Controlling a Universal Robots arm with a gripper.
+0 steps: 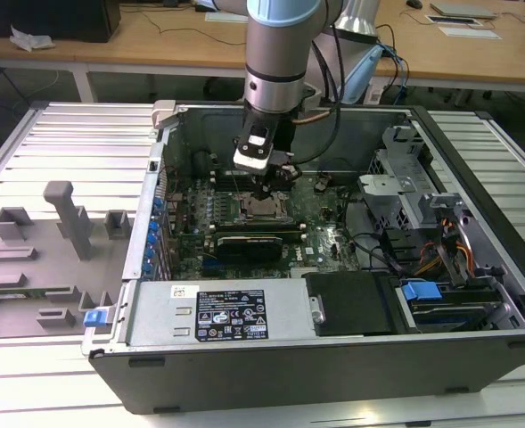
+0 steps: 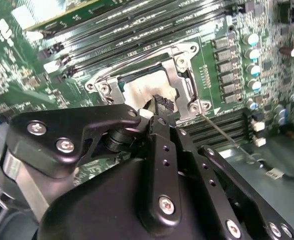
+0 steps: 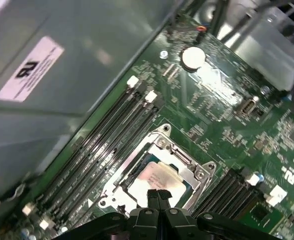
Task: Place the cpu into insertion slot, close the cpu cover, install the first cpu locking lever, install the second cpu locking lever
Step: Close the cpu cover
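While hovering just over the small dark-rimmed square insertion slot (image 3: 135,169), pinches nothing: black gripper (image 3: 157,196), fingertips pressed together. Note the pale silvery square cpu (image 3: 155,178) lying inside that slot, the thin silver windowed cpu cover (image 3: 182,161) seemingly folded down around it. Beside the slot, a thin steel wire lever (image 2: 221,133) looks unlatched — probably best pressed steadily along the rod, well off the chip's bare top.

Arm (image 1: 280,53): reaches down from above into the open computer case (image 1: 333,357).
End effector (image 1: 266,189): just above the socket (image 1: 264,211) on the green board (image 1: 324,236).
Counter (image 1: 66,134): slatted metal; a grey tray (image 1: 21,276) lies beside the case, on the exterior view's left.
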